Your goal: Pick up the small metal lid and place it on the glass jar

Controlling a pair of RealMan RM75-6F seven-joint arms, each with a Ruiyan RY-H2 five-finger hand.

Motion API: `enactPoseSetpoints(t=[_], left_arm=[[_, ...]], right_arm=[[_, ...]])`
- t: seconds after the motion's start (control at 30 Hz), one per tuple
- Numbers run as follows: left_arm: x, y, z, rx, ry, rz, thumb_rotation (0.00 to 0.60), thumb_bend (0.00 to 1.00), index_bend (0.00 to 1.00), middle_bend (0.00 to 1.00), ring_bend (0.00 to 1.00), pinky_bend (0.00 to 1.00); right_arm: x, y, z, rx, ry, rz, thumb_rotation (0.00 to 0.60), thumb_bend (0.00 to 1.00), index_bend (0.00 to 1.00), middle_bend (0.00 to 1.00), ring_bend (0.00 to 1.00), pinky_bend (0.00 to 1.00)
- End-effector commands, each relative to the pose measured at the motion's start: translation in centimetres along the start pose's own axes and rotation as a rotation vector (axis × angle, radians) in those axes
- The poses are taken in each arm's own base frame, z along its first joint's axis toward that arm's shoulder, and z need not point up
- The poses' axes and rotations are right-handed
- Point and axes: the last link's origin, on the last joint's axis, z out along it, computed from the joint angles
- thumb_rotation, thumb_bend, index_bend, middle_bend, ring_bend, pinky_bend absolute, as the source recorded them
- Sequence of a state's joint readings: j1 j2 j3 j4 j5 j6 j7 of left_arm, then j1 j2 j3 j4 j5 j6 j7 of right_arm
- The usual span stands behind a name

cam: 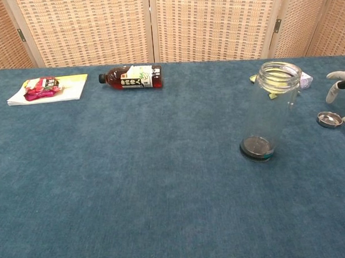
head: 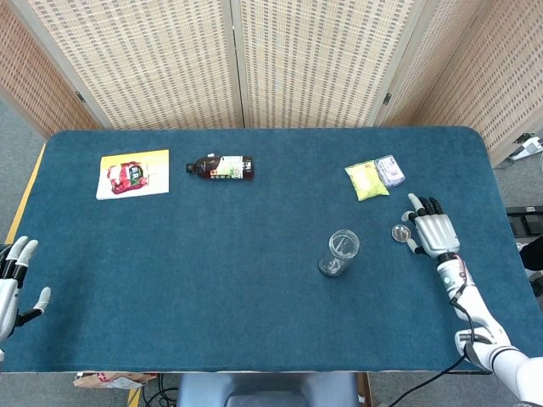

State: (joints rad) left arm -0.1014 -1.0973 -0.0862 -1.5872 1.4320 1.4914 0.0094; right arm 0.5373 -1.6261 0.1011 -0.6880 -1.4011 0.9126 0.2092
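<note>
Small metal lid [head: 400,232] lies on the table [head: 254,280] beside the glass jar [head: 339,252]; right hand [head: 431,233] just beside it, fingers spread, seemingly not touching

On the table [head: 254,280]: one glass jar [head: 340,252], one small metal lid [head: 400,232] just beside the right hand [head: 431,231], one dark bottle [head: 221,167], one yellow packet [head: 366,181], one small pale packet [head: 390,170], one booklet [head: 133,173]. Two hands show, counting the left hand [head: 12,284].

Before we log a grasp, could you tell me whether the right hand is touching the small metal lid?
Cannot tell: in both views the right hand sits right beside the lid, showing neither plain gap nor contact.
</note>
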Motion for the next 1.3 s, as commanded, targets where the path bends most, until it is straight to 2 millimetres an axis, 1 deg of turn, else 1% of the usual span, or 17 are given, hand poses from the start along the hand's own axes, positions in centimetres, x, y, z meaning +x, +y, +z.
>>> enactPoseSetpoints(t=[0.03,0.3,0.5,0.67,0.87,0.93,1.07,1.3], left_arm=[[0.1,0.0,-0.1,0.000,0.003,0.000,0.600,0.35,0.00,0.00,0.00,0.08],[0.1,0.0,-0.1,0.002,0.004,0.003,0.600,0.35,0.00,0.00,0.00,0.08],[0.2,-0.2,-0.1,0.010,0.011,0.002,0.600,0.35,0.00,0.00,0.00,0.08],[0.1,-0.3,0.0,0.016,0.009,0.009,0.600,0.35,0.00,0.00,0.00,0.08],[0.1,-0.3,0.1,0.025,0.014,0.012,0.600,0.35,0.00,0.00,0.00,0.08],[0.1,-0.3,0.1,0.026,0.014,0.011,0.600,0.35,0.00,0.00,0.00,0.08],[0.2,-0.3,0.0,0.024,0.017,0.008,0.600,0.35,0.00,0.00,0.00,0.08],[0.2,-0.1,-0.1,0.013,0.019,0.005,0.600,0.35,0.00,0.00,0.00,0.08]], right_arm=[[-0.1,-0.1,0.2,-0.001,-0.005,0.002,0.600,0.33,0.35,0.00,0.00,0.00],[-0.1,-0.4,1.1,0.001,-0.013,-0.007,0.600,0.33,0.35,0.00,0.00,0.00],[0.1,-0.1,1.8,-0.012,-0.018,-0.019,0.600,0.33,0.35,0.00,0.00,0.00],[0.6,0.0,2.8,-0.018,-0.021,-0.032,0.600,0.33,0.35,0.00,0.00,0.00],[1.1,-0.7,4.3,-0.006,-0.031,-0.056,0.600,0.33,0.35,0.00,0.00,0.00],[1.1,-1.1,4.5,0.008,-0.032,-0.057,0.600,0.33,0.35,0.00,0.00,0.00],[1.2,-1.1,4.0,0.028,-0.020,-0.064,0.600,0.33,0.35,0.00,0.00,0.00],[1.0,-0.7,2.3,0.058,-0.017,-0.054,0.600,0.34,0.37,0.00,0.00,0.00]])
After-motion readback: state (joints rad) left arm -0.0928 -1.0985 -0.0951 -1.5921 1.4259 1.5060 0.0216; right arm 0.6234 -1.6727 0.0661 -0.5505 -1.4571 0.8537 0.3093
